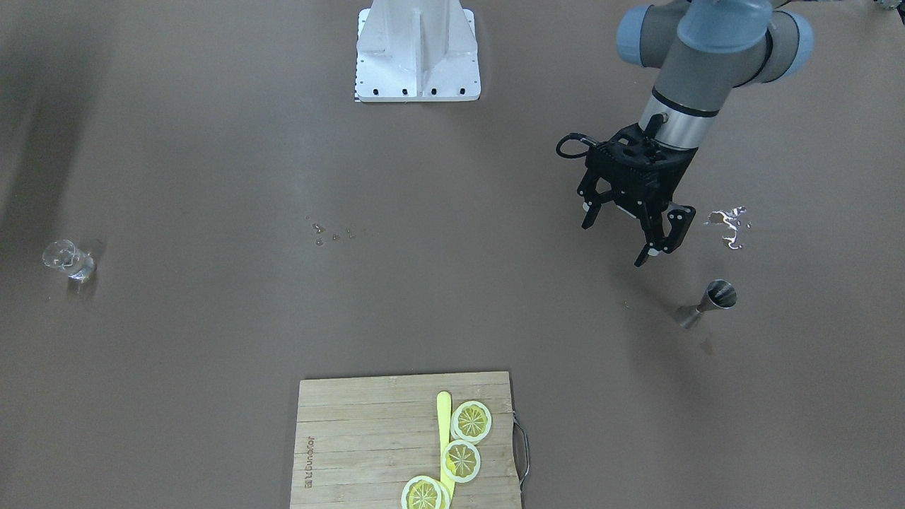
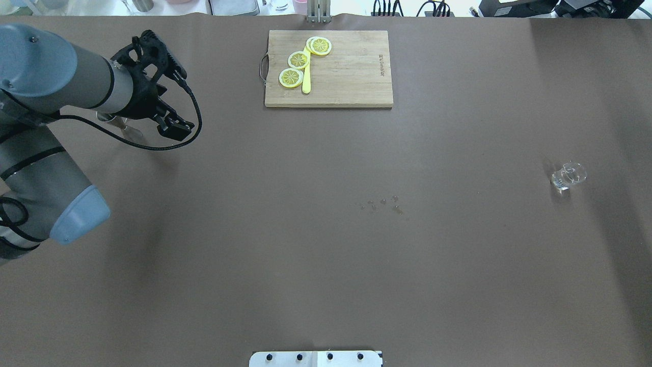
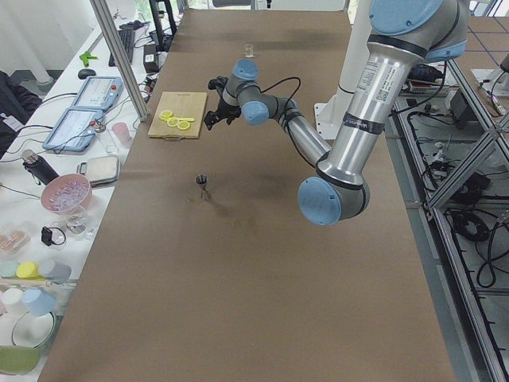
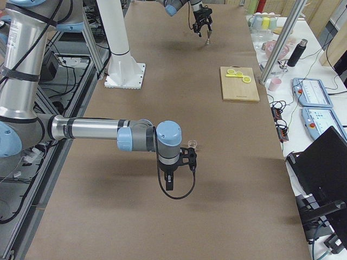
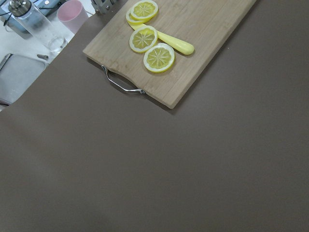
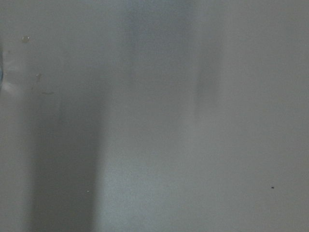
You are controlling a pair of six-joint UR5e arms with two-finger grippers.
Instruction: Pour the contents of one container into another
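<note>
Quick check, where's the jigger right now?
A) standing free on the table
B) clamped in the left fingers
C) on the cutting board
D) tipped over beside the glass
A: the metal jigger stands upright on the table, apart from the open, empty left gripper.

Soft, even overhead light throws faint shadows on the table [image 2: 326,265]. A shiny patch [image 1: 728,226] gives glare. The right wrist view is dim, blurred and featureless.

Brown table [image 2: 326,265], cluttered white side bench [image 3: 94,223]
</note>
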